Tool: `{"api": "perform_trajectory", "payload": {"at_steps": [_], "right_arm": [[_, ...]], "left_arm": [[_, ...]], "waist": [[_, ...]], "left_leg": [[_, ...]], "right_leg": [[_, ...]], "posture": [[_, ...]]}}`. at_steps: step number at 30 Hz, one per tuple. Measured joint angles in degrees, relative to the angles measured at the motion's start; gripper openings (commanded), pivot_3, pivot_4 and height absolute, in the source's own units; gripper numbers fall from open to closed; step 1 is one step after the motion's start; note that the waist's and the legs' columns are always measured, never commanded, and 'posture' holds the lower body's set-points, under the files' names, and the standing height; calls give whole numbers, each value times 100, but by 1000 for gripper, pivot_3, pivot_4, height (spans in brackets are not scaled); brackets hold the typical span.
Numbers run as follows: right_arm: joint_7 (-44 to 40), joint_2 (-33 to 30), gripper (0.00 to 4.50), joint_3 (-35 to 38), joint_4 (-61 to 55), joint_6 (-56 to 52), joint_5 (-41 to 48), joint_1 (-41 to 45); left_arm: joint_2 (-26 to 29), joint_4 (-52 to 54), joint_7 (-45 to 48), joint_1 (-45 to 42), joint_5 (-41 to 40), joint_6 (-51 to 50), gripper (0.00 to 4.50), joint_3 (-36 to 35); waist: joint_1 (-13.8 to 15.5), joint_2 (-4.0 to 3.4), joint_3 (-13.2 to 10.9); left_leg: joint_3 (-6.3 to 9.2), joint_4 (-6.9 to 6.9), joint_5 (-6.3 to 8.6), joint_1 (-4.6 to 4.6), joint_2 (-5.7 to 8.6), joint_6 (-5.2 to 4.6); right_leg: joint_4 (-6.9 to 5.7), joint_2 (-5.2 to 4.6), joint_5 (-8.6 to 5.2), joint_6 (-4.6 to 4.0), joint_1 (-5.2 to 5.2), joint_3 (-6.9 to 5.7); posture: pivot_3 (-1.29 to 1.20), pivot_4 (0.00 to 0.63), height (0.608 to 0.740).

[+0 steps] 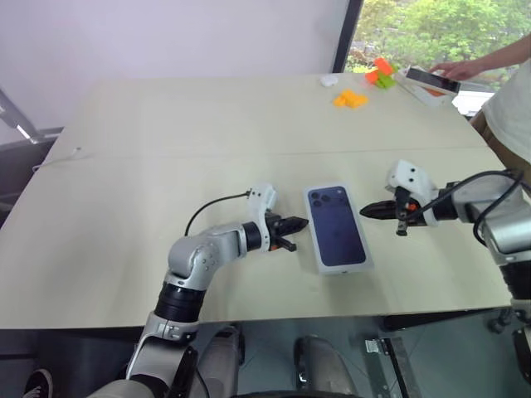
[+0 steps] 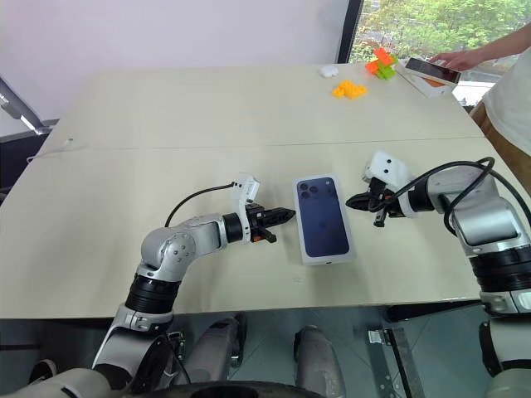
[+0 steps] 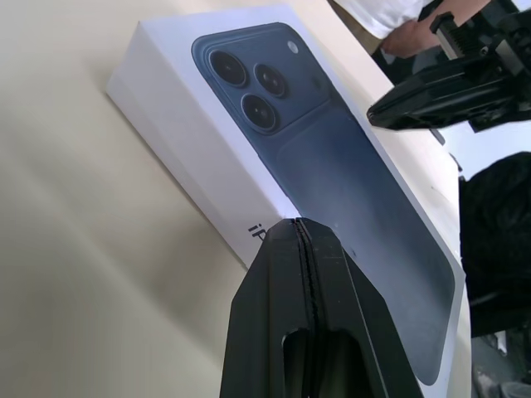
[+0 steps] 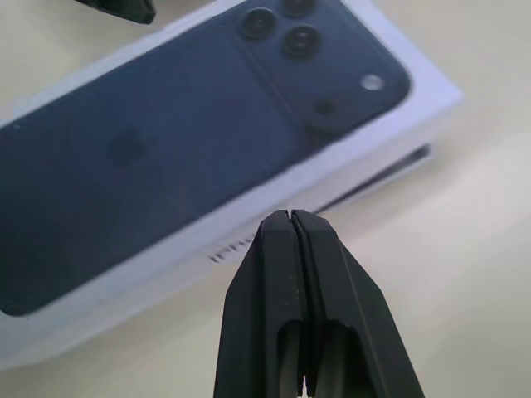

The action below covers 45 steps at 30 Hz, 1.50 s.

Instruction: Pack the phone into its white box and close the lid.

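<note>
Left claw (image 1: 292, 224) pinched empty, just beside lid (image 1: 338, 226). Lid sits on white box, mid counter (image 1: 166, 133); one corner gap visible, maybe not seated. Right claw (image 1: 370, 211) pinched empty, opposite side. Risk: side nudge slides box, lid stays crooked.

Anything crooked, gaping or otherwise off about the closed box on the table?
One thing: in the right wrist view, the lid shows a dark gap beneath one corner, so it may not be fully seated on the white box. Otherwise nothing stands out; both shut grippers hover close to it.
</note>
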<state>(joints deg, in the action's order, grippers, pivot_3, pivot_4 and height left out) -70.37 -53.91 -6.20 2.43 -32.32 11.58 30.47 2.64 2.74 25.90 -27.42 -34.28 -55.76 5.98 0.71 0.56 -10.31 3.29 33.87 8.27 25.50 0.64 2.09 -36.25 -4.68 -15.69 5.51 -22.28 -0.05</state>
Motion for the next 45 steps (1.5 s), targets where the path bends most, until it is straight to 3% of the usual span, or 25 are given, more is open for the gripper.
{"api": "perform_trajectory", "payload": {"at_steps": [14, 23, 29, 45], "right_arm": [[283, 63, 44, -38, 71, 258, -198, -187], [350, 86, 44, -38, 142, 309, -237, -137], [357, 157, 44, -54, 202, 463, -288, -76], [311, 157, 44, -160, 169, 523, -342, -201]], "left_arm": [[-5, 10, -5, 8, -7, -25, 0, -11], [562, 946, -149, 535, -381, -685, 0, -527], [481, 1050, -278, 760, -395, -852, 0, -509], [136, -390, 113, 224, 184, 149, 0, 221]], "waist": [[-6, 0, 0], [-15, -1, 0], [6, 0, 0], [-1, -2, 0]], "left_leg": [[0, -2, 0, -1, 0, 0], [1, -2, 0, -2, -4, 0], [0, 2, 1, 0, 0, 1], [1, 0, 0, -2, 0, 0]], "right_leg": [[0, 1, 0, 0, -1, 0], [0, 2, 0, -1, 0, 0], [2, -6, 0, -1, 3, 1], [1, -1, 0, -1, 1, 0]], "posture": [[0, 150, 740], [0, 150, 740], [0, 150, 740], [0, 150, 740]]}}
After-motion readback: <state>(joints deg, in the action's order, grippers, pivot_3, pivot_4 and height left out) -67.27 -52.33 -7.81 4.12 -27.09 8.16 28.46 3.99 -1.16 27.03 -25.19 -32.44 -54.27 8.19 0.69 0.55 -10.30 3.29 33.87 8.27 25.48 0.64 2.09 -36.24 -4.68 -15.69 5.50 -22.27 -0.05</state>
